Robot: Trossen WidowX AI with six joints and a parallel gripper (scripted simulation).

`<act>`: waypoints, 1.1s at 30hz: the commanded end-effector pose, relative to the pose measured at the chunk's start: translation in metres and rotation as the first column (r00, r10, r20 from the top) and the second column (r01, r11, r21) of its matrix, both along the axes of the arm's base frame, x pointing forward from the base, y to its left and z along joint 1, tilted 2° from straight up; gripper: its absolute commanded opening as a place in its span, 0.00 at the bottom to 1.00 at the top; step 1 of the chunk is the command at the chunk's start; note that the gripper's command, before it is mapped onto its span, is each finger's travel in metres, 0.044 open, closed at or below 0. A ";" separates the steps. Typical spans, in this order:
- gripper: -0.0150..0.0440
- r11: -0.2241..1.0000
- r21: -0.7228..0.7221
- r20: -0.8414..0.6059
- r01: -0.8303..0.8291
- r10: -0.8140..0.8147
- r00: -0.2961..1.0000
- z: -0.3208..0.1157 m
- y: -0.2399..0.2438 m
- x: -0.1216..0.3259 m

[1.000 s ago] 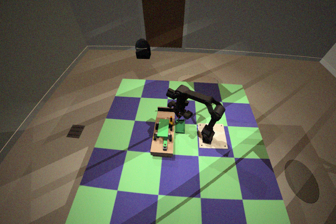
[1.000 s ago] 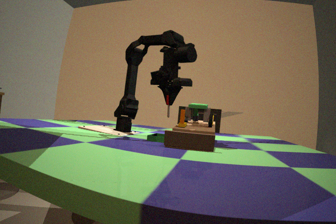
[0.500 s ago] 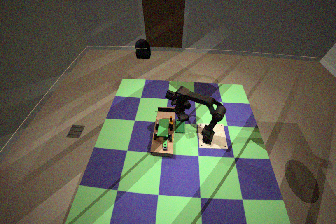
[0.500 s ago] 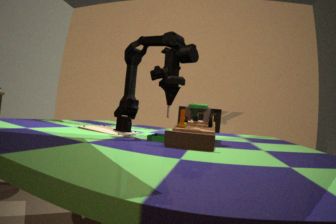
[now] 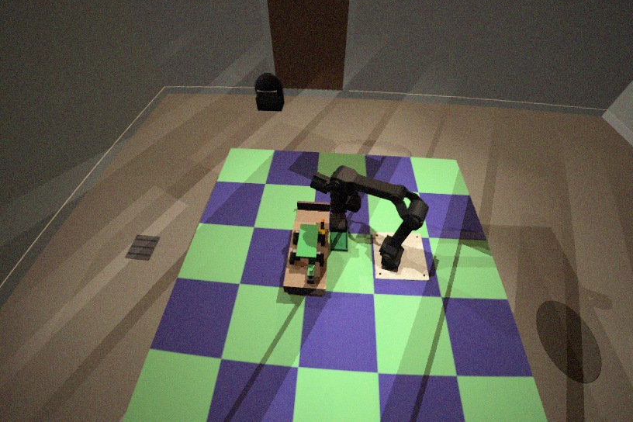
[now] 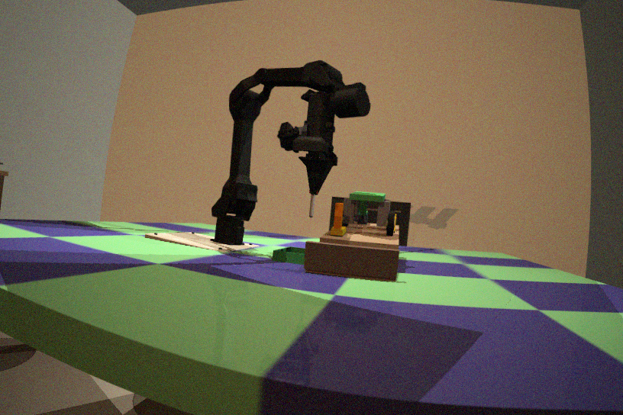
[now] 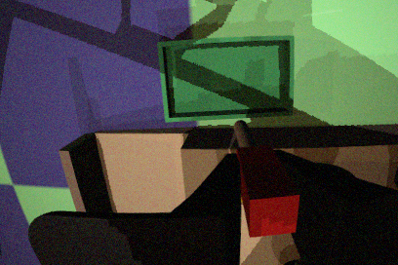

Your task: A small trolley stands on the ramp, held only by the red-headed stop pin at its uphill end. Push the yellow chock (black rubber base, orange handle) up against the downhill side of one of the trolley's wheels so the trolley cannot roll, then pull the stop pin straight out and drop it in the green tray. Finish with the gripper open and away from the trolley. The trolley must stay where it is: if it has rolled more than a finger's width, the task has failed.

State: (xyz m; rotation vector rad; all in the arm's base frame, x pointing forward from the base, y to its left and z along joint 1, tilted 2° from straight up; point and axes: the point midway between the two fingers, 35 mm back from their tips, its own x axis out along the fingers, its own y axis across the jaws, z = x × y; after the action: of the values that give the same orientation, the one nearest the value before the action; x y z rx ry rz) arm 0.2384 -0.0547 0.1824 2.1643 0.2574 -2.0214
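Observation:
My gripper is shut on the stop pin. The pin's red head shows between the fingers in the wrist view; its grey shaft points down, raised off the ramp. The green tray lies beside the ramp; the shaft tip appears just short of its ramp-side rim in the wrist view. The green-topped trolley stands on the ramp. The yellow chock with its orange handle stands on the downhill side of a tray-side wheel; a small gap cannot be ruled out.
The wooden ramp lies on the tray's other side from the arm base. Its lower end has a raised dark lip. The arm stands on a pale base plate. The table has green and purple squares.

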 end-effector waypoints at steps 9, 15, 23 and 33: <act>0.25 1.000 -0.006 -0.002 0.030 -0.030 1.000 -0.012 -0.002 -0.009; 0.25 1.000 -0.006 -0.004 0.030 -0.030 1.000 -0.022 -0.004 -0.018; 0.25 0.995 -0.091 0.015 0.034 -0.033 0.999 -0.032 -0.006 -0.016; 0.25 0.984 -0.171 0.042 0.043 -0.037 0.998 -0.060 -0.019 -0.009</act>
State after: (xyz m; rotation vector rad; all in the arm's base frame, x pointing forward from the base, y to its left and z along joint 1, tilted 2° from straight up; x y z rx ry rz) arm 0.2289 -0.0688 0.1324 2.1270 0.0478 -1.9410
